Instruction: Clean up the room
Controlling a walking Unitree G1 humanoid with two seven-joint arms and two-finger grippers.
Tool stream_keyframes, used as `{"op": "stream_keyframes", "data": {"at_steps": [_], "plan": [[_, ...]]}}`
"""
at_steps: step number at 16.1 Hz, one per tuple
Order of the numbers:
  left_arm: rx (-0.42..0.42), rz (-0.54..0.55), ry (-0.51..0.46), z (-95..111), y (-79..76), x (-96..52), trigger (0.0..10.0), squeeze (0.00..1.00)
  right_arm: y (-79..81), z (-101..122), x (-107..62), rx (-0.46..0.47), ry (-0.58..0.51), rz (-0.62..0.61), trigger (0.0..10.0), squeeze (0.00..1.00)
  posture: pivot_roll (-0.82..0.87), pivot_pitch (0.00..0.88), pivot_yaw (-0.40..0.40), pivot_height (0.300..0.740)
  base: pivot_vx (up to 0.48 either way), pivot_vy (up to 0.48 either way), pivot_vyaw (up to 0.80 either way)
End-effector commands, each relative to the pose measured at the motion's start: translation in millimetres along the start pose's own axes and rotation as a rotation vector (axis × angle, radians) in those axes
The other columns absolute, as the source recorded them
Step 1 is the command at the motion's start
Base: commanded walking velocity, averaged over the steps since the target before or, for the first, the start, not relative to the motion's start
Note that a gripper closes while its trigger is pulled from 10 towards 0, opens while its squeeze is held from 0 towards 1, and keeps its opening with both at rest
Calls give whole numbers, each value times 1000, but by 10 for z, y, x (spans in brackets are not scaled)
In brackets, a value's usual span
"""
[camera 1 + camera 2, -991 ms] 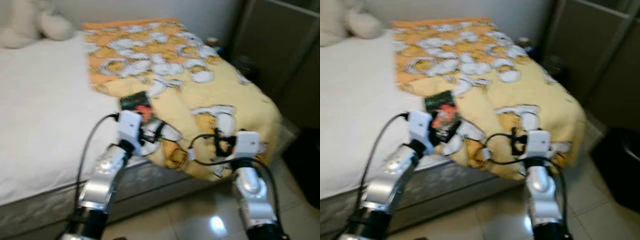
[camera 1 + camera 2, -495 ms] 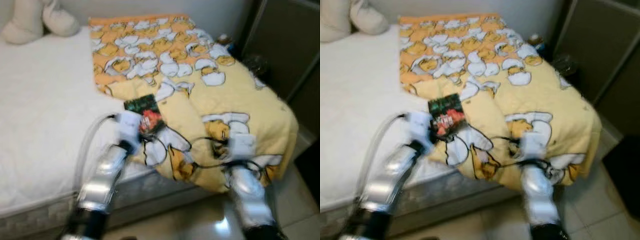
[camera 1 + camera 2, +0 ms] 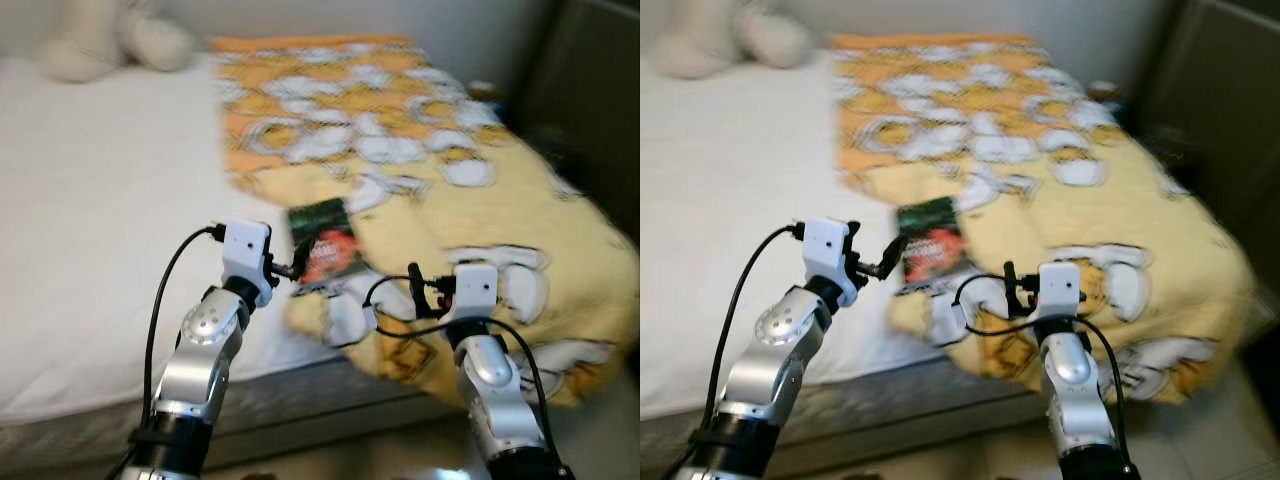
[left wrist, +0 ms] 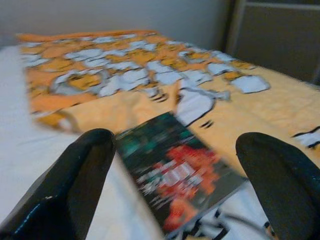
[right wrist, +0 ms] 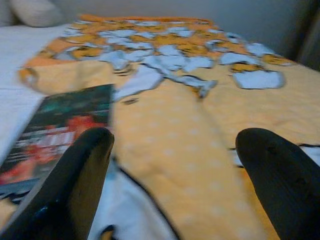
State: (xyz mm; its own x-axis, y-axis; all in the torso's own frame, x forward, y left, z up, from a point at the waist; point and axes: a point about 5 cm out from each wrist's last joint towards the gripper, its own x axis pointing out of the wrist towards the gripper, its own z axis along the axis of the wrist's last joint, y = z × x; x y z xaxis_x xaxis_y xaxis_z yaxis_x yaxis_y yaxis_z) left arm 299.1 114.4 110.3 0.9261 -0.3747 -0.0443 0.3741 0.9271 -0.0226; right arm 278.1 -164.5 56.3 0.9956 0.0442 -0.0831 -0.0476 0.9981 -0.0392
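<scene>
A book [image 3: 325, 247] with a dark green and red cover lies flat on the bed [image 3: 90, 230], at the near edge of a yellow blanket [image 3: 470, 190] — partly on the blanket, its near corner out over the white sheet. The lettering on the cover is too blurred to read.

The left gripper [image 4: 175, 195] hovers just short of the book, fingers [image 4: 75, 180] spread wide, one to each side of the cover in its wrist view, and nothing between them. From the head views its white wrist block [image 3: 246, 250] sits over the sheet, with the black fingertips pointing toward the book's near edge and close to it; whether they touch it I cannot tell.

The right gripper [image 5: 175, 190] is held low over the blanket's front part, to the right of the book, fingers [image 5: 280, 175] also spread apart and holding nothing. Its wrist view has the book off beside one finger and the patterned cloth running ahead.

The blanket covers the right half of the bed, printed with white and orange cartoon shapes, and hangs over the near corner toward the floor. The rest of the mattress is plain white sheet. At the far left, by the wall, sits a pale plush toy [image 3: 110, 40] on the sheet. A dark cabinet [image 3: 1230, 110] stands to the right of the bed. Black cables loop from both wrists down along the silver arms.
</scene>
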Motion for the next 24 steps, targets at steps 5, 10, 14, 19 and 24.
{"op": "stream_keyframes", "data": {"at_steps": [5,10,14,19,24], "plan": [[54,1,-6,24,-82,13,10000,0,-70,-12,10,9,13,-35,10000,0,-29,0,7,740,186,0,251],[47,6,-6,30,-108,18,10000,0,-53,23,16,-4,-6,-21,10000,0,-27,0,7,740,458,0,260],[63,5,9,26,-95,48,10000,0,-29,19,11,5,-4,-18,10000,0,-32,0,10,740,443,-62,597],[67,-35,-9,40,-148,43,10000,0,-53,22,14,6,-2,-28,10000,0,-32,0,8,740,49,-61,90],[86,-70,-23,61,-187,38,10000,0,-39,24,18,7,-4,-28,10000,0,-30,0,13,740,348,-327,0]]}}
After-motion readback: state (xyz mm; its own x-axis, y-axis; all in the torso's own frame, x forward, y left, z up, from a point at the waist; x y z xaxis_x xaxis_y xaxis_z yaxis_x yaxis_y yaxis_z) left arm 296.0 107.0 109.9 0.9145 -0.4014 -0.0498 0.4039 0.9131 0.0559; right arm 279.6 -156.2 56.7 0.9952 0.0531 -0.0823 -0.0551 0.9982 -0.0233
